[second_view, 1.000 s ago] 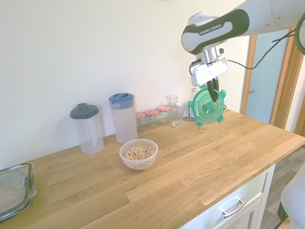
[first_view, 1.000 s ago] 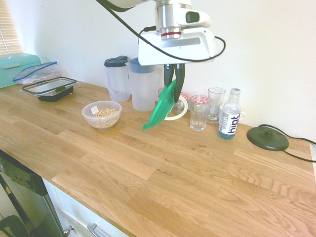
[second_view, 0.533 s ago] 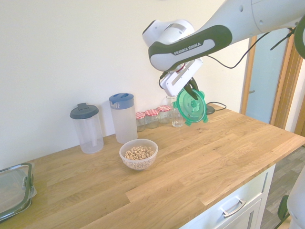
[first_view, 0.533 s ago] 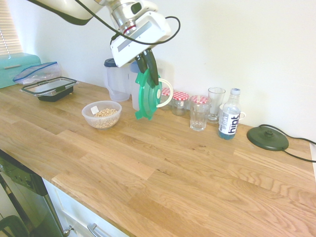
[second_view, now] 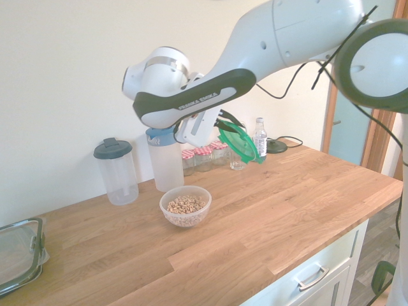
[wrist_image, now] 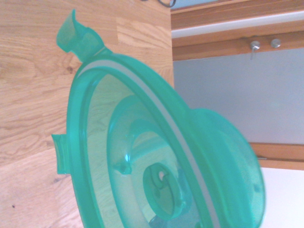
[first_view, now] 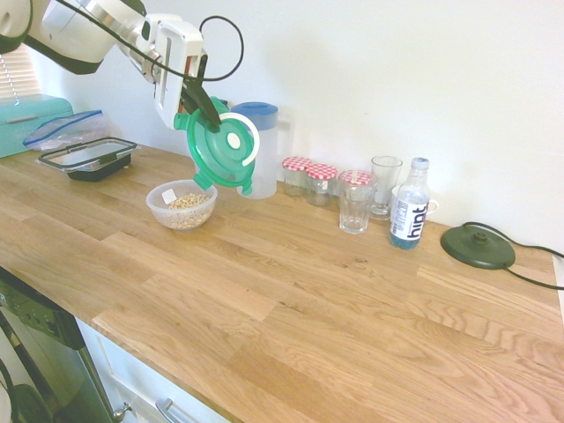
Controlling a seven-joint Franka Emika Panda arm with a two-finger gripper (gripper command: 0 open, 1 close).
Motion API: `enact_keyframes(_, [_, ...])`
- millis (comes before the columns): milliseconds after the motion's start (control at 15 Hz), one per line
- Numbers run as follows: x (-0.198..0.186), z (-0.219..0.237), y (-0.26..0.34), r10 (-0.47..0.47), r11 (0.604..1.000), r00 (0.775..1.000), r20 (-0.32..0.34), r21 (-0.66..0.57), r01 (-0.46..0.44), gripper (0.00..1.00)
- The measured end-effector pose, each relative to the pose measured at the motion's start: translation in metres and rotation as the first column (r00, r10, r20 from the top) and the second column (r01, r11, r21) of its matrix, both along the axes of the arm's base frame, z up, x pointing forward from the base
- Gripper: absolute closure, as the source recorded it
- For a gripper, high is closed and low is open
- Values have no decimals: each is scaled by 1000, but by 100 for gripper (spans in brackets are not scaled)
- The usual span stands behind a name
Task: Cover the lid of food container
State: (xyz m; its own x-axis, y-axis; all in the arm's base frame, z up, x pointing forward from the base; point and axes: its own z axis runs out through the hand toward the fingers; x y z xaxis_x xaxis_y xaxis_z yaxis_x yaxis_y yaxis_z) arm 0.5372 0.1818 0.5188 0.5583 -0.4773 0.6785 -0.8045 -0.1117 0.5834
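Claw (first_view: 204,107) pinching the green lid (first_view: 223,150) hangs above the food container (first_view: 181,204) of beige grains.

The white arm reaches in above the counter (first_view: 291,300), its forearm slanting down toward the wrist. The hand (first_view: 204,107) points forward and somewhat downward, held well clear of the counter top. Its two dark fingers (first_view: 197,95) are closed, pinching the rim of the lid (first_view: 223,152), which hangs tilted on edge.

The bottle (first_view: 410,210) beside the glasses (first_view: 371,195) read "hint". The arm (second_view: 191,102) bore "FRANKA EMIKA" in white.
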Motion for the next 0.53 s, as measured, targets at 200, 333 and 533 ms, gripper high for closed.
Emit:
enact_keyframes(200, [4, -24, 48, 43, 998, 999, 14, -48, -43, 100])
enact_keyframes(333, [3, -32, 76, 81, 992, 996, 23, -102, -78, 100])
enact_keyframes(533, [1, -48, 109, 118, 977, 993, 17, -179, -113, 100])
